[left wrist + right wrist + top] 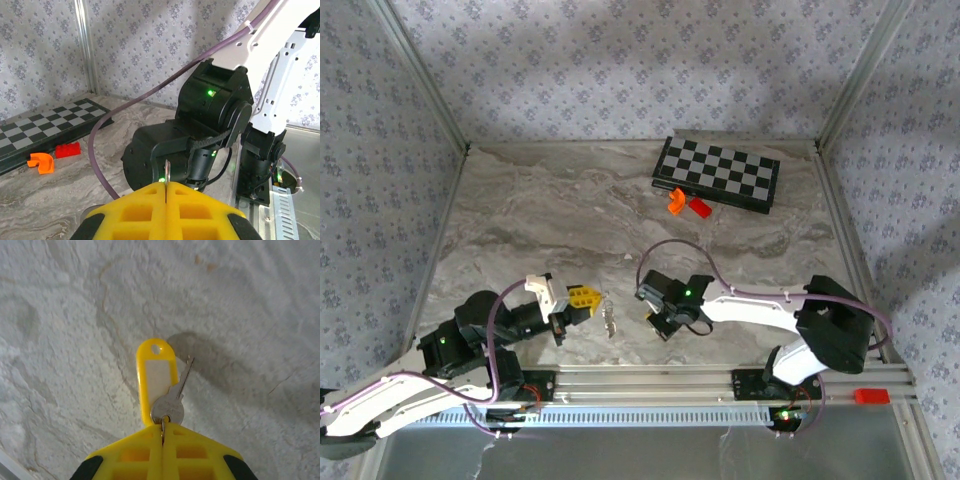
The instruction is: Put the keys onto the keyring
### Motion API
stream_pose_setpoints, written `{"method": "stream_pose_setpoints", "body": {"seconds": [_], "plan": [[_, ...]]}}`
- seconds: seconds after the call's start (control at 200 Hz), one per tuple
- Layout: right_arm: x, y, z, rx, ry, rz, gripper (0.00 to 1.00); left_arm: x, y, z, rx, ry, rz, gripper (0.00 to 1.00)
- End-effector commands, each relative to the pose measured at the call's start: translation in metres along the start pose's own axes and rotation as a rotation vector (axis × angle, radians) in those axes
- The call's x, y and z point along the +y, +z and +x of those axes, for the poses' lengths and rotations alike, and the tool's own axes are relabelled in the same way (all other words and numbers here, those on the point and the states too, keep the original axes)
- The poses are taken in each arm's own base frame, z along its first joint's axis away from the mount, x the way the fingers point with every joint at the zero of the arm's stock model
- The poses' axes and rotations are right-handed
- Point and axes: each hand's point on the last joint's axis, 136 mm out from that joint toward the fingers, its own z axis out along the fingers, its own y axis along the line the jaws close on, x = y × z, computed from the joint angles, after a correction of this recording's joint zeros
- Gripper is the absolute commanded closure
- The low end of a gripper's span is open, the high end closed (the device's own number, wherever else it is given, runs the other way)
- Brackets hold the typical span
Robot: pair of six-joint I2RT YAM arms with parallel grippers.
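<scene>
- Pressed together, the left gripper (586, 298) sits high over the marble table (540, 220) in the overhead view. A small metal cluster (609, 319) shows just beside its tips, between the two arms; it is held, not resting. The right gripper (656, 320) points down near it. The chessboard (720, 172), orange piece (675, 203) and red brick (700, 207) lie close together at the far side.
- From the left wrist, the yellow fingers (135, 210) pinch a thin metal strip (167, 172) that stands edge-on out of their seam. I cannot tell whether it is ring or key blade.
- From the right wrist, the right gripper's jaws are closed on a thin wire loop (163, 426), which I read as the keyring. It passes through the head of a silver key (172, 397). The key and a yellow tag (156, 367) dangle above the table.
- All of it looks light, stiff and slick, so the hanging key will likely swing and twist. The flat key head is the best hold. The ring wants gripping on its rim, away from the split end, since its coil is springy.
</scene>
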Motion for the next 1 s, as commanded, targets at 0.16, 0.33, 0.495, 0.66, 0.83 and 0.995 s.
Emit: {"method": "stream_pose_setpoints", "body": {"seconds": [0.16, 0.33, 0.495, 0.66, 0.83, 0.995], "plan": [[0.006, 0.012, 0.033, 0.126, -0.012, 0.006, 1.0, 0.0, -0.003, -0.011, -0.045, 0.012, -0.007, 1.0], [0.007, 0.018, 0.037, 0.169, -0.028, 0.029, 1.0, 0.001, -0.003, -0.011, -0.046, 0.011, -0.007, 1.0], [0.006, 0.017, 0.037, 0.174, -0.018, 0.042, 0.95, 0.001, -0.004, -0.011, -0.048, 0.01, -0.008, 1.0], [0.009, 0.004, 0.031, 0.121, 0.012, 0.014, 0.79, 0.001, -0.004, -0.012, -0.051, 0.01, -0.007, 1.0], [0.011, -0.011, 0.018, 0.002, 0.076, -0.03, 0.61, 0.001, -0.005, -0.012, -0.052, 0.011, -0.009, 1.0], [0.009, -0.021, 0.012, -0.158, 0.147, -0.102, 0.49, 0.002, -0.006, -0.011, -0.063, 0.004, -0.013, 1.0]]}}
